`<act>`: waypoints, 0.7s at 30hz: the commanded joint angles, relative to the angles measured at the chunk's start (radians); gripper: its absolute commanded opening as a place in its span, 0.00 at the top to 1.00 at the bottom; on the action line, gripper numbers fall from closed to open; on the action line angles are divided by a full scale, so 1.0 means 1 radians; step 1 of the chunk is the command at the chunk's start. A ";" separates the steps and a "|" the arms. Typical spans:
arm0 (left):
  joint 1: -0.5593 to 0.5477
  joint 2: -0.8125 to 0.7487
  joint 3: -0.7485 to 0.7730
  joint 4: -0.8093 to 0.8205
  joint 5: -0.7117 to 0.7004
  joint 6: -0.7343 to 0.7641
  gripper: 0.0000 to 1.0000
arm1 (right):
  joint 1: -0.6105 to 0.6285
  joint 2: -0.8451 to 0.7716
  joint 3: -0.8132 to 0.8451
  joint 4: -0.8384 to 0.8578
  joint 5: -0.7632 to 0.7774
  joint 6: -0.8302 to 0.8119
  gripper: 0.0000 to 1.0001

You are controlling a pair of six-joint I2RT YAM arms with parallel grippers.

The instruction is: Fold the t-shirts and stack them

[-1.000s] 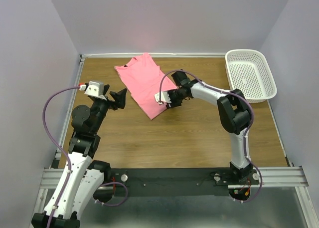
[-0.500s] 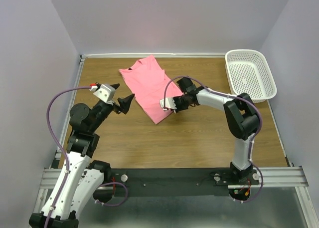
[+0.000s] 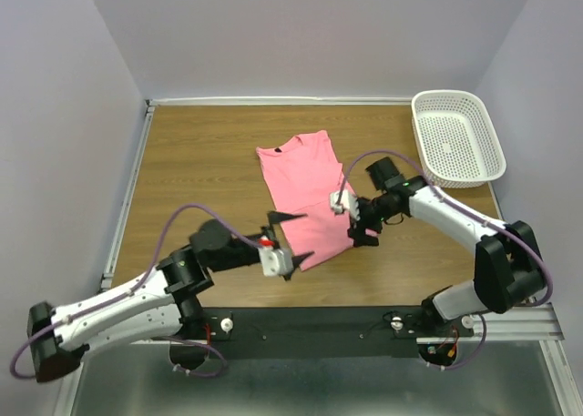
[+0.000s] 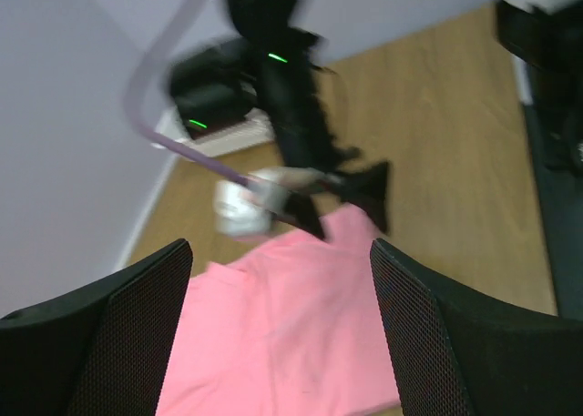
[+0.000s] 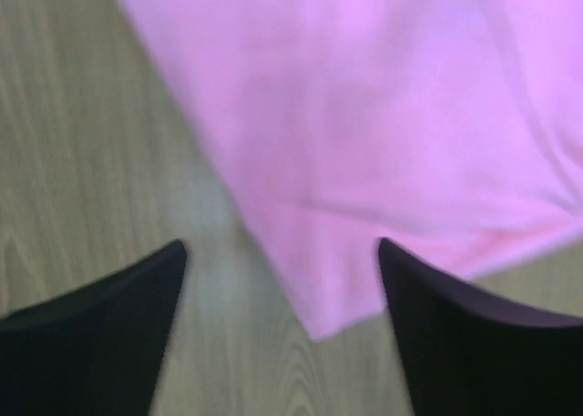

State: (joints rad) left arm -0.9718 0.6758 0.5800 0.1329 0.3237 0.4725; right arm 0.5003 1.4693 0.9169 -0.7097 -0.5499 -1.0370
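One salmon-pink t-shirt [image 3: 305, 188] lies flat mid-table, its round neck toward the back. My left gripper [image 3: 293, 236] is open at the shirt's near-left edge. In the left wrist view its mesh fingers [image 4: 118, 334] straddle the pink cloth [image 4: 282, 325] without gripping it. My right gripper [image 3: 364, 232] is open at the shirt's near-right corner. In the right wrist view the shirt's corner [image 5: 319, 298] lies between the jaws, on the wood. The right gripper also shows in the left wrist view [image 4: 339, 207], beyond the shirt.
A white mesh basket [image 3: 414, 102] stands at the back right corner, nothing visible inside it. Bare wooden tabletop [image 3: 191, 161] lies left of the shirt. Grey walls enclose the table on three sides.
The shirt has slid from the back left toward the middle and nearer, with the right gripper. The left arm has swung down and across to the shirt's near edge.
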 commanded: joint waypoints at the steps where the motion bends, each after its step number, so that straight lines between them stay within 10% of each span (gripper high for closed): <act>1: -0.270 0.115 -0.055 -0.021 -0.280 0.175 0.13 | -0.232 -0.050 0.059 -0.014 -0.152 0.048 0.00; 10: -0.392 0.557 0.004 0.030 -0.434 0.117 0.57 | -0.330 -0.245 -0.200 -0.019 -0.122 -0.432 0.00; 21: -0.351 0.757 0.004 0.017 -0.465 0.077 0.55 | -0.362 -0.075 -0.113 -0.016 -0.254 -0.508 0.11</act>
State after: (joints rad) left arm -1.3434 1.3983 0.5808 0.1322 -0.1059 0.5709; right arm 0.1425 1.3571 0.7593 -0.7235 -0.7136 -1.5043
